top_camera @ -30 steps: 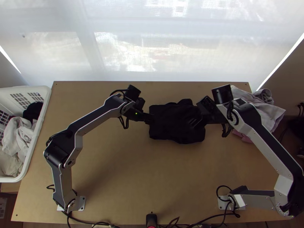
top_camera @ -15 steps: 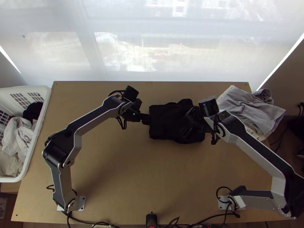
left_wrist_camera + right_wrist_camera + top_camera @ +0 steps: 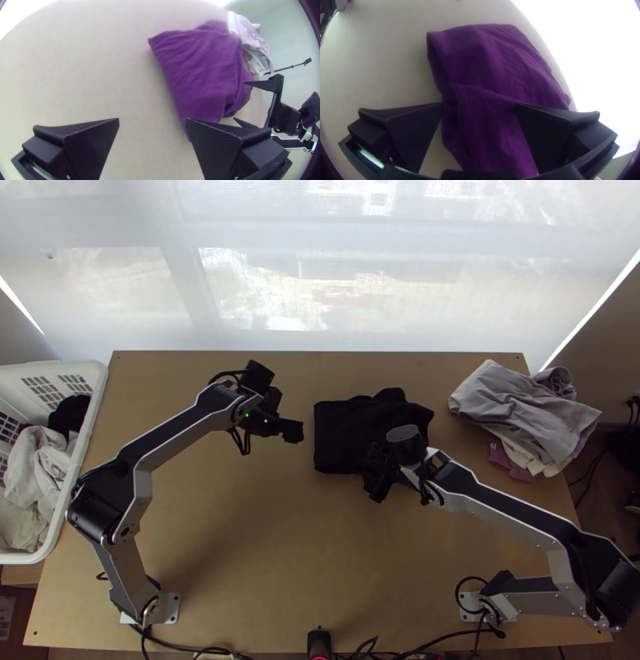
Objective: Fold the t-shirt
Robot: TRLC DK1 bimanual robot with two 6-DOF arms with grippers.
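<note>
Left gripper has drawn away from the t-shirt's left edge, leaving a gap; right gripper has shifted from over the shirt's right part to its near edge. Left wrist view: left gripper has its two fingers spread wide, bare table between them. Right wrist view: right gripper likewise spread, t-shirt cloth in view between the fingers; contact with the cloth cannot be told. T-shirt lies folded into a compact, roughly rectangular bundle, wrinkled on top, on the middle of the table toward the far side. Grey and off-white cloths lie piled at the table's right edge, a pinkish cloth poking out beneath. White basket at the table's left edge holds light garments and a black one.
</note>
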